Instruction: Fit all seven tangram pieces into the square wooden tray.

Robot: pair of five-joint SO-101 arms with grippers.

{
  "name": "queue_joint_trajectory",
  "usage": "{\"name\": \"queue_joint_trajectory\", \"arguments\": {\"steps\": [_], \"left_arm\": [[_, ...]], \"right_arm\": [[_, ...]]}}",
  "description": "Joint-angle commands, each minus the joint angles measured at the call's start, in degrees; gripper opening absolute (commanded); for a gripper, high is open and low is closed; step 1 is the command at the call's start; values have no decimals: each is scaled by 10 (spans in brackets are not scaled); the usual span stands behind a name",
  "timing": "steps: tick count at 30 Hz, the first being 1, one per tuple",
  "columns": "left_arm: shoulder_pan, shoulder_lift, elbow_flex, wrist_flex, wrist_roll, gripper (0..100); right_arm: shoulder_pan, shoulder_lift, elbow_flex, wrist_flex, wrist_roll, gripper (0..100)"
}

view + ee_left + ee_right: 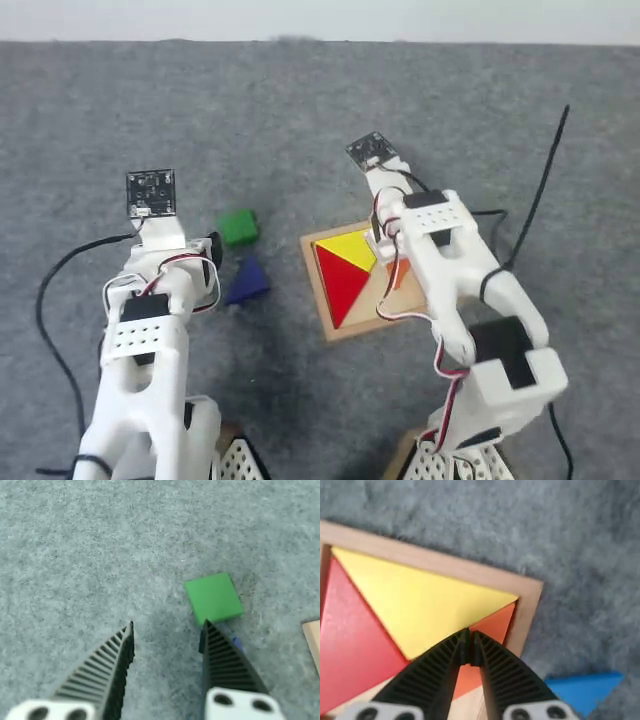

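Note:
The square wooden tray (315,290) lies at centre right and holds a yellow triangle (347,250), a red triangle (342,285) and an orange piece (398,272). My right gripper (470,636) is shut, tips down at the seam between the yellow triangle (420,605) and the orange piece (495,622), with nothing held. A light blue triangle (585,690) lies on the carpet just outside the tray rim (440,562). My left gripper (167,645) is open low over bare carpet, and the green square (213,598) sits just past one fingertip. A dark blue triangle (247,282) lies beside the green square (238,227).
Grey carpet covers the whole table. A black cable (535,200) runs along the far right. A corner of the tray (312,640) shows in the left wrist view. Open carpet stretches behind the pieces and between the two arm bases.

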Motion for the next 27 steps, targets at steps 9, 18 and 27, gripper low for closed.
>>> {"name": "queue_joint_trajectory", "arguments": {"steps": [9, 18, 27], "left_arm": [[-1, -16, -6, -17, -6, 206], [-1, -14, 0, -21, -6, 206], [-1, -14, 3, -21, -6, 206]], "right_arm": [[64, 30, -87, -2, -8, 32], [81, -182, 35, 53, -69, 35], [190, -275, 162, 134, -224, 117]]}}
